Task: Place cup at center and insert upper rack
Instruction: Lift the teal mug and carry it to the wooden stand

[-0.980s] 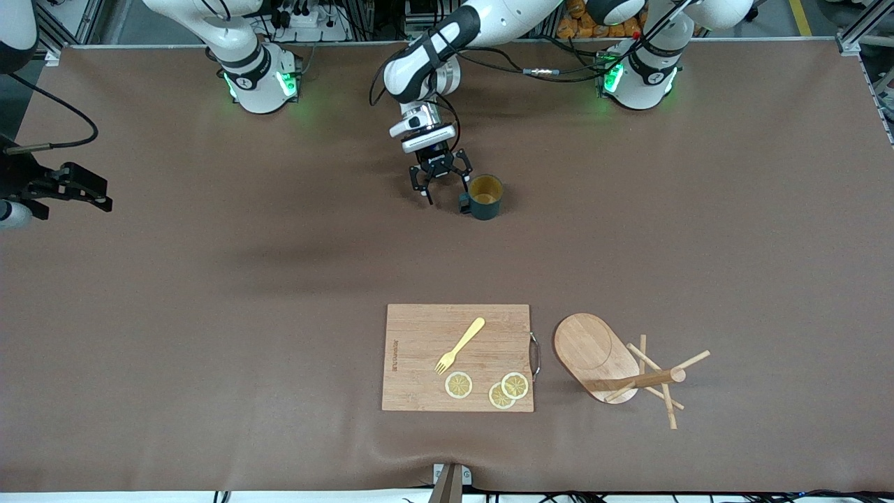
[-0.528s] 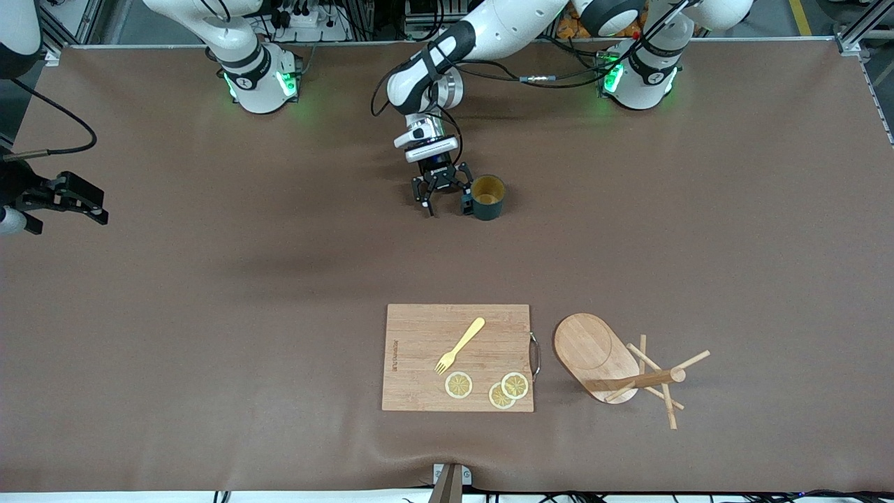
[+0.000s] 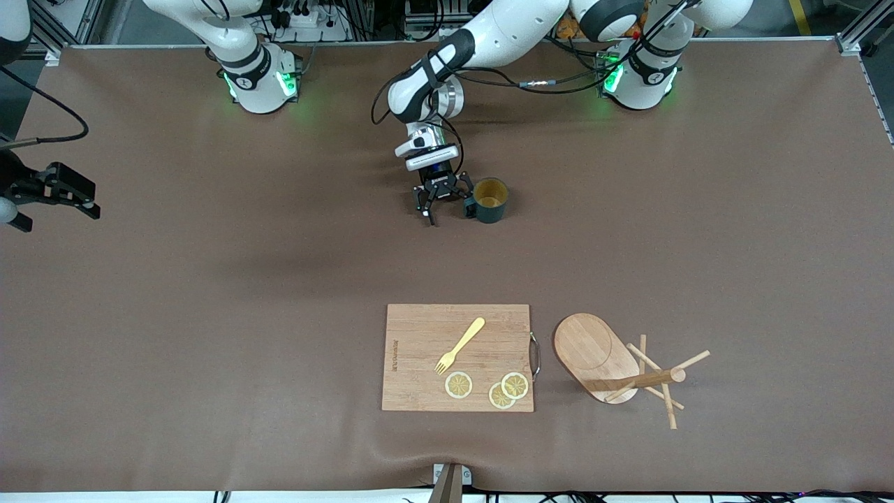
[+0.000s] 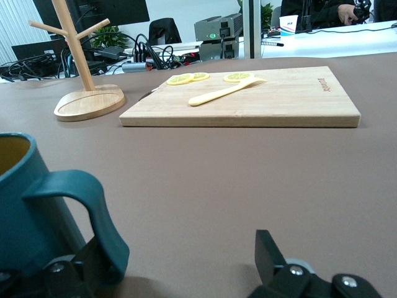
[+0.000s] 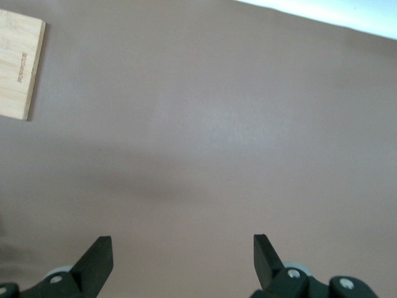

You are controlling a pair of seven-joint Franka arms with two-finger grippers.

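1. Left gripper low at the table, jaws spread wide, holding nothing; one finger sits right at the handle of the cup.
2. Cup stands upright, toward the edge by the robot bases, roughly mid-length.
3. Upper rack stands beside the cutting board near the front edge, toward the left arm's end.
4. Right gripper waits over the table's end edge, jaws apart, empty.

Illegible branded mark on cutting board edge
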